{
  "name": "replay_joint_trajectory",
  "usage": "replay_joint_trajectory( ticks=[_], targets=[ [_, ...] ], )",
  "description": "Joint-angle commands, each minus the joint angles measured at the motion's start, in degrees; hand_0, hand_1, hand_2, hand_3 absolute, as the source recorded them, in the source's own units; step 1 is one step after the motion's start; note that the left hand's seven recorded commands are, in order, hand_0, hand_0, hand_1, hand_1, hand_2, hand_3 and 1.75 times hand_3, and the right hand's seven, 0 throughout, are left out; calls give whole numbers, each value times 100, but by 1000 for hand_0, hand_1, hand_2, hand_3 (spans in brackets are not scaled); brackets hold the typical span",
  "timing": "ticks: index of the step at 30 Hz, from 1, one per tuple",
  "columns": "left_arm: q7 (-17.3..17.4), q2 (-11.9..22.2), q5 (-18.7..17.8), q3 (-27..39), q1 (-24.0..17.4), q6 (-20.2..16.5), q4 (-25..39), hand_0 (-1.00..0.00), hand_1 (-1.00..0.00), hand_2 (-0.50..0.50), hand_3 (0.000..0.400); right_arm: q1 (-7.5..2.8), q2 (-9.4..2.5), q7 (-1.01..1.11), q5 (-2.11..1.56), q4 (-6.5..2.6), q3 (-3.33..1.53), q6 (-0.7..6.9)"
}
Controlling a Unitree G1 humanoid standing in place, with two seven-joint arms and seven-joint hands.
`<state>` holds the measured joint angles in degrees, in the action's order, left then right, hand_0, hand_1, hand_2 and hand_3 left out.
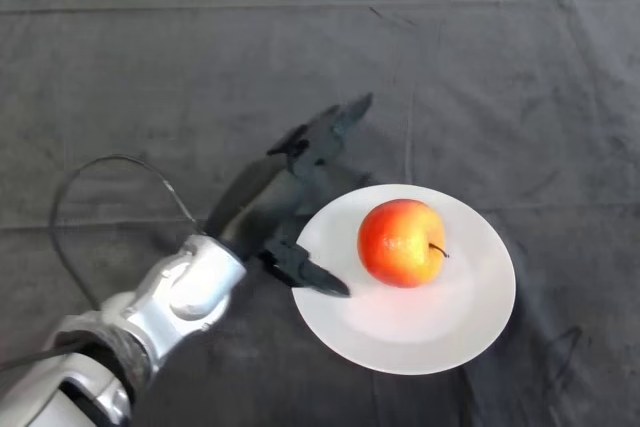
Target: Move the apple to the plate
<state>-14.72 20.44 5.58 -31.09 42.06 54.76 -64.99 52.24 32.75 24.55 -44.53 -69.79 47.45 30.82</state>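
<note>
apple (401, 242): red-orange with a yellow patch, sits on the plate, a bit behind the plate's middle; stem points to the view's right; nothing touches it.
plate (455, 322): white, round, lies flat on the cloth, right of centre in the lower half of the head view; its only load is the apple.
left hand (268, 209): black, at the plate's left rim; spread apart, not gripping anything.
fingers (335, 125): reach up and to the right, away from the plate, over bare cloth; straight, loose.
thumb (308, 273): points right, its tip lies over the plate's left edge; a gap of white plate shows between the tip and the apple.
hand vs apple: near but apart, apple sits in the open space to the right of the palm.
left arm (175, 299): silver-grey, comes in from the lower left corner, angled up and right toward the plate.
cloth (150, 77): dark grey, wrinkled, covers the whole table; a thin pale strip shows along the top edge.
</note>
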Motion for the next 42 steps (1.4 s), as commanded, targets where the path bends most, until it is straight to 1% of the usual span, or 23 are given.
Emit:
replay_joint_trajectory(
  ticks=[1, 7, 16, 21, 27, 37, 42],
  targets=[
    [42, 311, -158, 247, -156, 117, -177, 0, 0, 0, 0, -220, 169, 49, -5, -92, 2, -39],
    [36, 500, -279, 572, -269, 208, -266, 0, 0, 0, 0, -221, 168, 49, -5, -91, 2, -39],
    [93, 912, -545, 1133, -464, 261, -448, 0, 0, 0, 0, -221, 168, 48, -5, -90, 2, -39],
    [-31, 1085, -646, 1434, -521, 101, -583, 0, 0, 0, 0, -221, 168, 48, -5, -90, 2, -39],
    [-349, 1221, -642, 1710, -619, -142, -715, 0, 0, 0, 0, -221, 168, 48, -5, -90, 2, -38],
    [-690, 1506, -688, 2124, -764, -545, -835, 0, 0, 0, 0, -221, 168, 48, -5, -89, 2, -38],
    [-828, 1640, -815, 2400, -868, -731, -877, 0, 0, 0, 0, -221, 167, 47, -5, -89, 2, -38]
  ],
)
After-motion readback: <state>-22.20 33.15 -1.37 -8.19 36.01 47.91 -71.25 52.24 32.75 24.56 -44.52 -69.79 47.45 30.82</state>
